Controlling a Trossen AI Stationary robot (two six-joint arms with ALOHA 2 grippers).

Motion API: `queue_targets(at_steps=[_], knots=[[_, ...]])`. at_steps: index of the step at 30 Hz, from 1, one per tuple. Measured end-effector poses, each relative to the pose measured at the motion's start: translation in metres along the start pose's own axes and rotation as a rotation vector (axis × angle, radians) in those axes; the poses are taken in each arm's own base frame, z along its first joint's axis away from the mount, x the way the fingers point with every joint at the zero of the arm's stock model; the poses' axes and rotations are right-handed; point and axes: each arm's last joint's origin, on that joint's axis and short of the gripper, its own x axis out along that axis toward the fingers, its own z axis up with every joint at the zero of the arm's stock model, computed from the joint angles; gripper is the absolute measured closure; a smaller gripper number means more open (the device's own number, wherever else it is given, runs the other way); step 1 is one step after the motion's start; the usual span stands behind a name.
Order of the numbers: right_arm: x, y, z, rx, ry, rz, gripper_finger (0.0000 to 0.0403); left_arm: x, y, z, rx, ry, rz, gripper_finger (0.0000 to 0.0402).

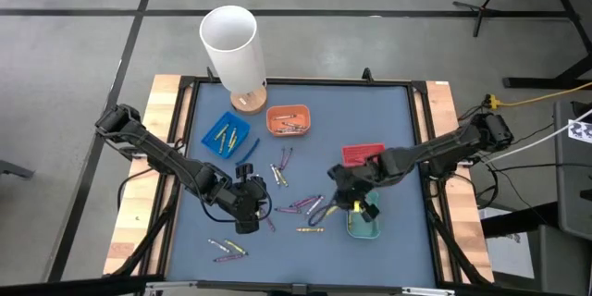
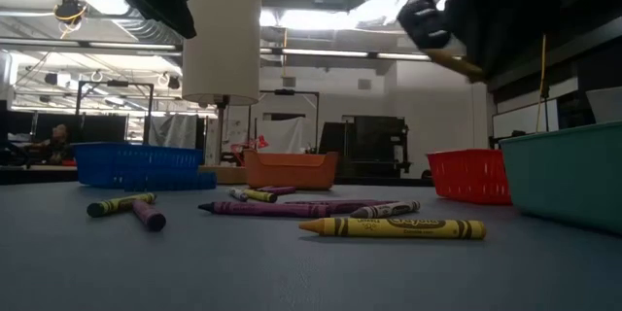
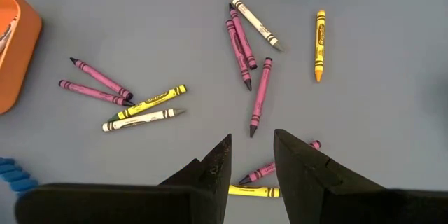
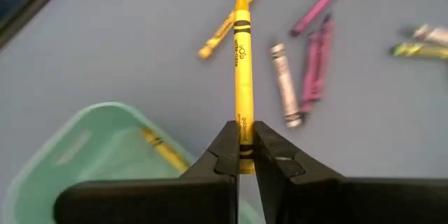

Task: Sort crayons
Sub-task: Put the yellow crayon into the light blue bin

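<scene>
While the right gripper (image 4: 245,155) was clamped on the lower end of a slim yellow wax crayon (image 4: 242,77), that crayon was held over the mat just left of the small green plastic tray (image 4: 91,129), in which another yellow crayon (image 4: 162,148) already lay. The step in hand was judged to be the drop into this tray. To do it well, the crayon would best be brought fully over the tray's open middle and tipped downward before the fingers were parted, so that the long free end was not caught on the rim and flicked back onto the blue mat (image 1: 388,111).

Farther along the table, the left gripper (image 3: 250,155) was held with its jaws apart over loose crayons, a magenta crayon (image 3: 260,102) lying just beyond its fingertips; nothing was gripped there. Scattered purple, yellow and pale crayons were left unsorted across the middle of the mat. Beyond them stood the red tray (image 1: 363,154), the orange tray (image 1: 289,119) and the blue tray (image 1: 225,135), with a tall white cylinder (image 1: 231,44) at the far edge.
</scene>
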Motion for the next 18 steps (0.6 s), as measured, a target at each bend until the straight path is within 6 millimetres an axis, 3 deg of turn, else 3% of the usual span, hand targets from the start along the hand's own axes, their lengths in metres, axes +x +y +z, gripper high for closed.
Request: queue_targets(at_steps=[11, 18], knots=[[0.004, 0.043, -0.007, 0.112, 0.192, 0.104, 0.0379, 0.000, 0.000, 0.000, -0.004, 0.000, 0.000, 0.0310], [0.004, 0.056, -0.011, 0.147, 0.267, 0.125, 0.0379, 0.000, 0.000, 0.000, -0.004, 0.000, 0.000, 0.0310]])
